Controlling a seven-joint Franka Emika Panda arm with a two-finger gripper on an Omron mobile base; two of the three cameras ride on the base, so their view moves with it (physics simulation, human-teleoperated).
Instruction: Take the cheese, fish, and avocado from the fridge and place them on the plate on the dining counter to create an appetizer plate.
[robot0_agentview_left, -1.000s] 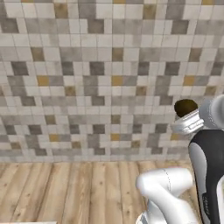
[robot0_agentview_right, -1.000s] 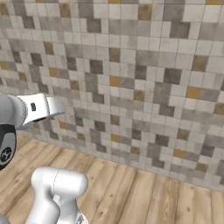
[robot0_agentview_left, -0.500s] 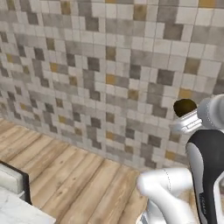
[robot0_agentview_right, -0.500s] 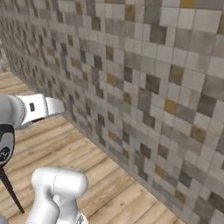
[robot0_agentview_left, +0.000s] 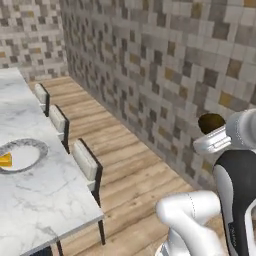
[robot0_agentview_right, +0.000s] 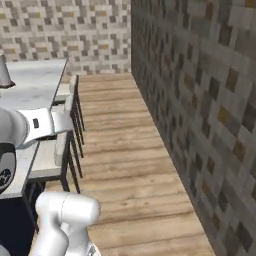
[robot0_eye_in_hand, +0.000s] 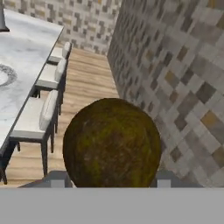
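My gripper (robot0_eye_in_hand: 111, 180) is shut on the avocado (robot0_eye_in_hand: 111, 142), a dark brown-olive ball that bulges between the two fingertips (robot0_eye_in_hand: 57, 179). From the left base view the avocado (robot0_agentview_left: 211, 122) shows just above the white hand, in front of the tiled wall. The dining counter (robot0_agentview_left: 35, 200) lies to the left, and the plate (robot0_agentview_left: 36, 146) on it has a grey speckled rim. A yellow-orange cheese (robot0_agentview_left: 5, 160) wedge lies on the plate at the frame's edge. The plate's rim (robot0_eye_in_hand: 8, 75) also shows far left in the hand view. The fish and the fridge are out of view.
Several pale cushioned stools (robot0_agentview_left: 87, 160) stand along the counter's right side, with wooden floor (robot0_agentview_left: 135, 165) between them and the mosaic tile wall (robot0_agentview_left: 165, 60). In the right base view the stools (robot0_agentview_right: 62, 145) sit beside the marble counter (robot0_agentview_right: 35, 82).
The whole picture has swung as the base turned: counter, plate and stools have come into view on the left. The avocado stays in the gripper.
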